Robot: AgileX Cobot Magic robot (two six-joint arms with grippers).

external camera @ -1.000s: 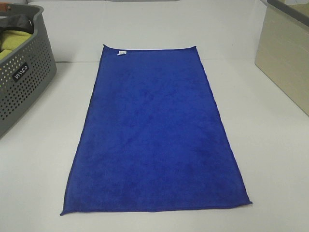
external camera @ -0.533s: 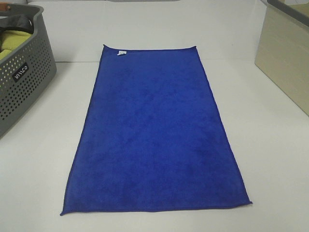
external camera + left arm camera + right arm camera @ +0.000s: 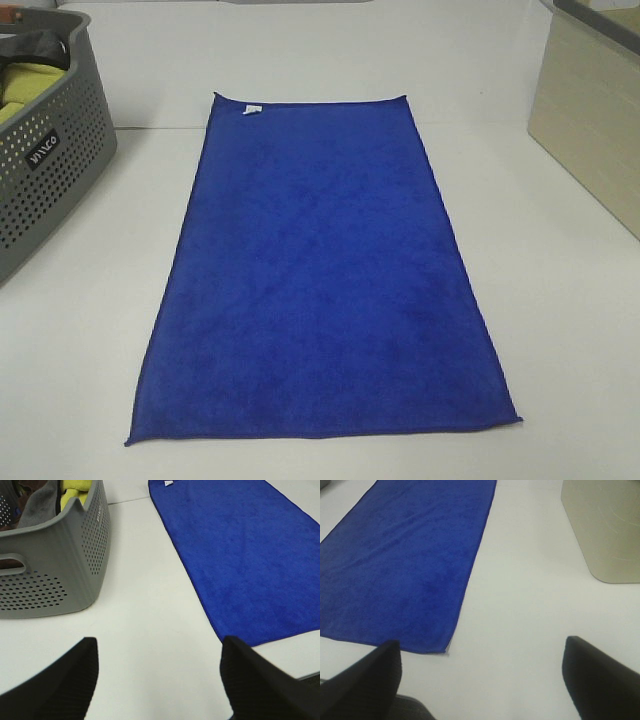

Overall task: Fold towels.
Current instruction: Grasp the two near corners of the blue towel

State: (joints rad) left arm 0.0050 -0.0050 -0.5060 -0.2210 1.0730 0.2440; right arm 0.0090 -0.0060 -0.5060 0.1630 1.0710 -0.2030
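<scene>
A royal-blue towel (image 3: 320, 270) lies flat and unfolded on the white table, long side running away from me, with a small white tag (image 3: 252, 109) near its far left corner. It also shows in the left wrist view (image 3: 245, 550) and the right wrist view (image 3: 405, 555). No gripper shows in the exterior high view. My left gripper (image 3: 157, 680) is open and empty over bare table, left of the towel's near corner. My right gripper (image 3: 480, 680) is open and empty over bare table, right of the towel's near right corner.
A grey perforated basket (image 3: 45, 170) holding yellow-green cloth (image 3: 25, 85) stands at the left, and shows in the left wrist view (image 3: 55, 565). A beige container (image 3: 590, 120) stands at the right, and shows in the right wrist view (image 3: 602, 530).
</scene>
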